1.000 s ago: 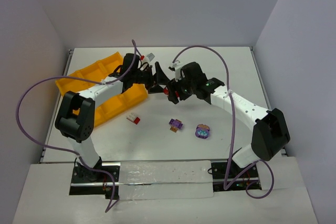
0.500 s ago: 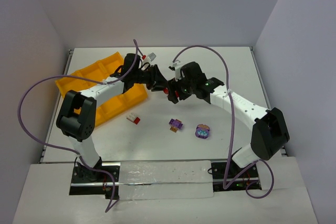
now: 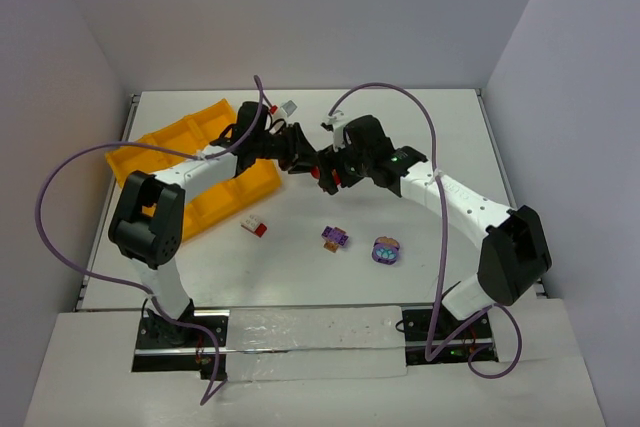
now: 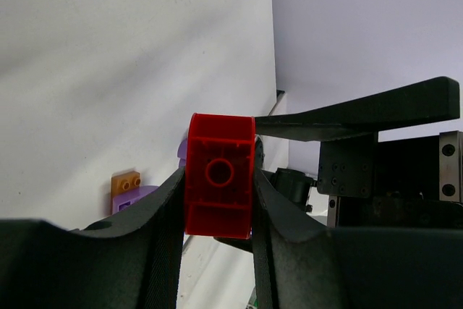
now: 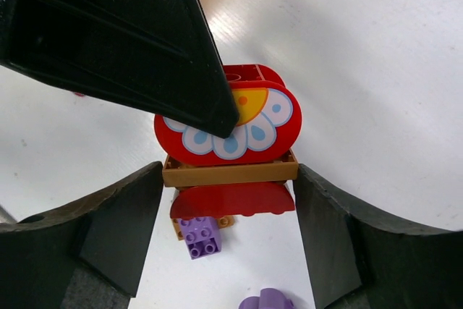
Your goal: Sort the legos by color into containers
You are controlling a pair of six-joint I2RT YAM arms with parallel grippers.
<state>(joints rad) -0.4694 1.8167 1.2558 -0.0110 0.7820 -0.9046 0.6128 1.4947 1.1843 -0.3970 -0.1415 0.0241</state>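
White tabletop (image 3: pixel 450 127) — red flower-printed lego (image 5: pixel 242 132) pinched in left gripper (image 4: pixel 218 179), right gripper (image 5: pixel 228 179) flanking it, hold unclear.

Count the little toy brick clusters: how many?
4. One red cluster is gripped between the left gripper and right gripper. On the table lie a red-and-white cluster, a purple-and-orange cluster and a purple-and-blue cluster. The partly arm-covered yellow tray may hide more.

The left arm (image 3: pixel 195 169) and right arm (image 3: pixel 470 205) have white link shells and bulky black joint housings (image 3: pixel 515 252). A purple cable (image 3: pixel 38 212) loops off each (the right arm shows a green light (image 3: pixel 397 159)). The pincer fingers (image 4: pixel 152 236) are matte black, and screws (image 4: pixel 443 150) dot a silver plate (image 4: pixel 450 171).
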